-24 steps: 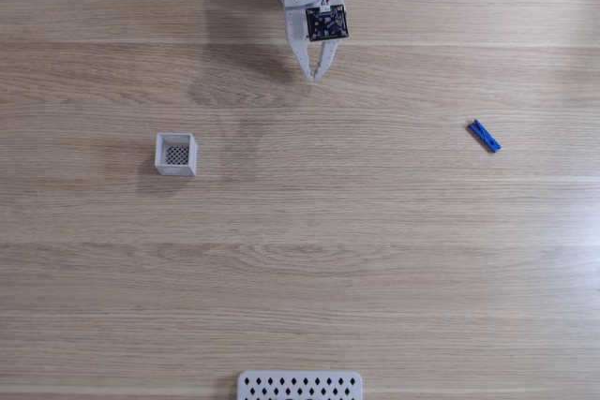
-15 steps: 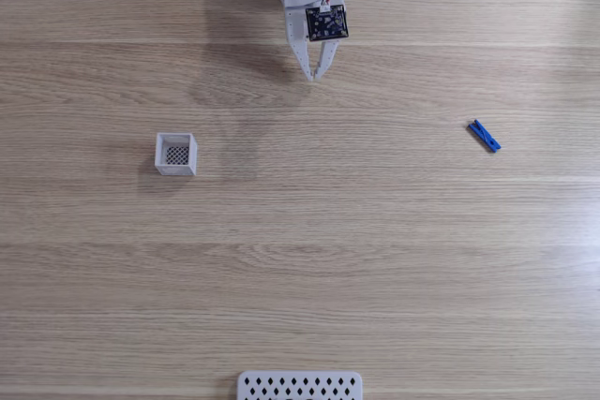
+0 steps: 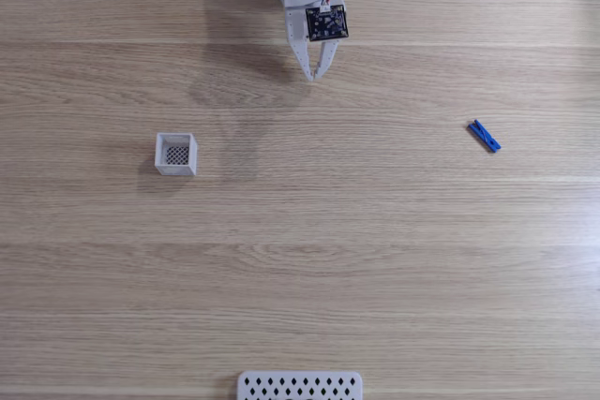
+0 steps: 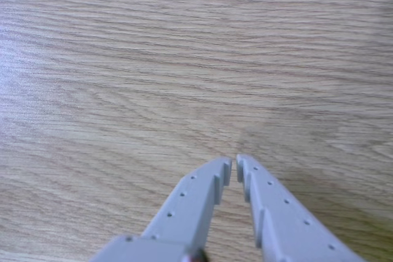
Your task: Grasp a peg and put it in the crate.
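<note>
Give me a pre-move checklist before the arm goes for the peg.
1. Gripper empty: ok, nothing between the fingertips in the other view.
2. Jaws open enough to take the peg: not ok, tips nearly touching.
3. Peg free to grasp: ok, lies flat and alone on the table, right of the gripper in the fixed view.
4. Crate ready: ok, upright, nothing inside.
5. Path to peg clear: ok, bare wood between.

A light wooden table (image 3: 300, 231) with lengthwise grain carries three things. The crate (image 3: 175, 154) stands toward the left edge in the fixed view. The peg (image 3: 484, 136) lies aslant near the right edge, well apart from it. A white panel with diamond holes (image 3: 299, 386) sits at the bottom edge.
</note>
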Available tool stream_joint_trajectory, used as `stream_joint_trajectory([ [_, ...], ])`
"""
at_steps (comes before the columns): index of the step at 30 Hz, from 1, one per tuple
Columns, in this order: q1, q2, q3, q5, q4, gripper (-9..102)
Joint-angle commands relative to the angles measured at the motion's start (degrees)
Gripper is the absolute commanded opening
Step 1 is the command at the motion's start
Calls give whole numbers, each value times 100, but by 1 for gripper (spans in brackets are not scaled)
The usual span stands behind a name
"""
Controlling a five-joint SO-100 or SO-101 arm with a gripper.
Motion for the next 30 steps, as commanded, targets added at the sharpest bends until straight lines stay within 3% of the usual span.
stream_joint_trajectory([
  [1,-114,-422,-97,-202,-123,0],
  [6,-554,-2083,-1696,-1907,-202,0],
  [10,-870,-4395,-3621,-3612,105,-1],
  [13,-1081,-6214,-5396,-4017,668,0],
  [17,-1591,-7954,-7638,-3252,1644,0],
  [22,-2742,-9378,-9457,-1266,2399,0],
  [30,-4377,-10441,-10459,1397,1485,0],
])
